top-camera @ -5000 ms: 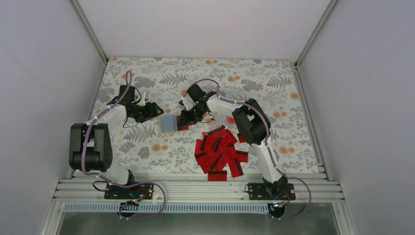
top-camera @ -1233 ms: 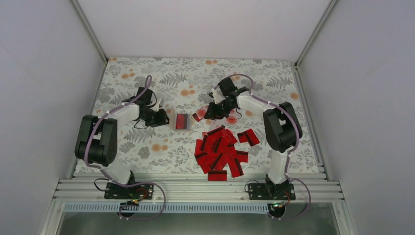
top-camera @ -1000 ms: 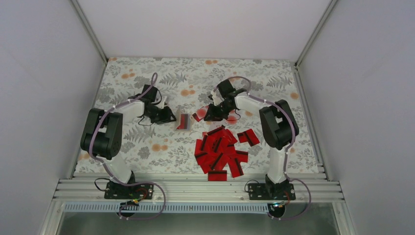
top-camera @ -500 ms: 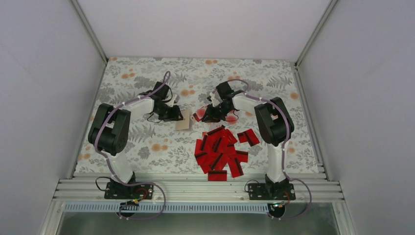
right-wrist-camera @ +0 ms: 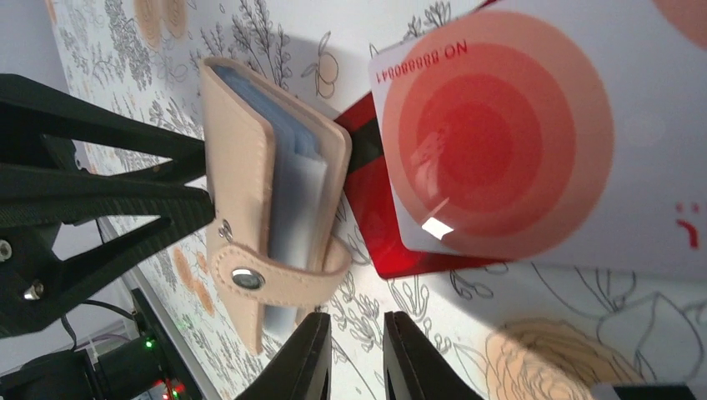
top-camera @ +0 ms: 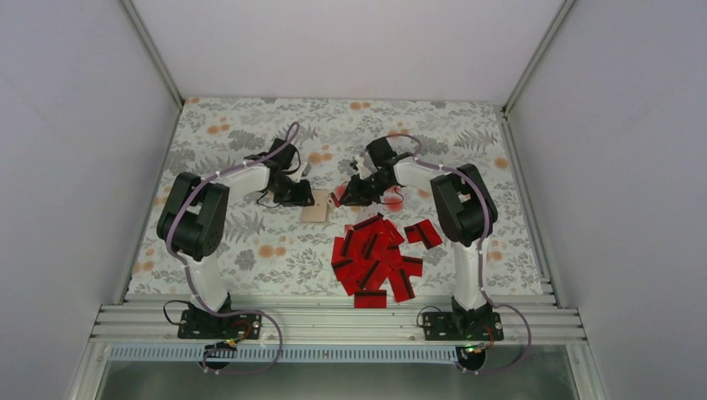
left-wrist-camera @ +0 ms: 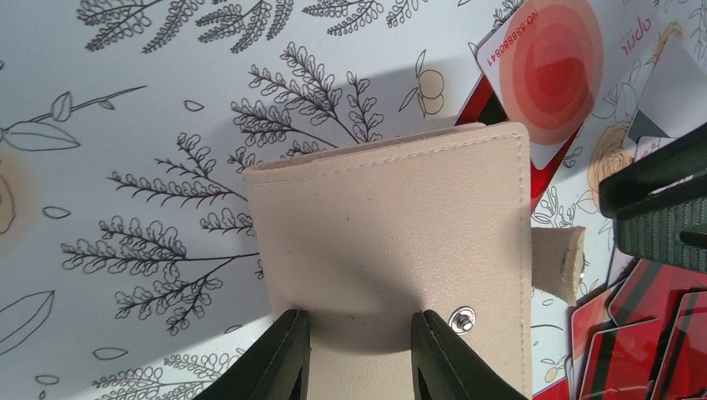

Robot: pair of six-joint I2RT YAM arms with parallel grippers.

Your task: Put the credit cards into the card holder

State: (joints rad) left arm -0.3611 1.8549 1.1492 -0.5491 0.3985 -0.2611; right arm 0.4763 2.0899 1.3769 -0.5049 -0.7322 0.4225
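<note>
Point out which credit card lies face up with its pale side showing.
The pale card with the red circle, beside the card holder, apart from the pile of red, black-striped cards.

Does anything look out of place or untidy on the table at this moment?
Yes. The credit cards lie in a loose overlapping heap, not a stack. The card holder is folded shut, its snap strap unfastened, and a red card lies partly under its edge.

card holder (top-camera: 316, 205) left of credit cards (top-camera: 377, 258), on cloth (top-camera: 250, 242)
</note>
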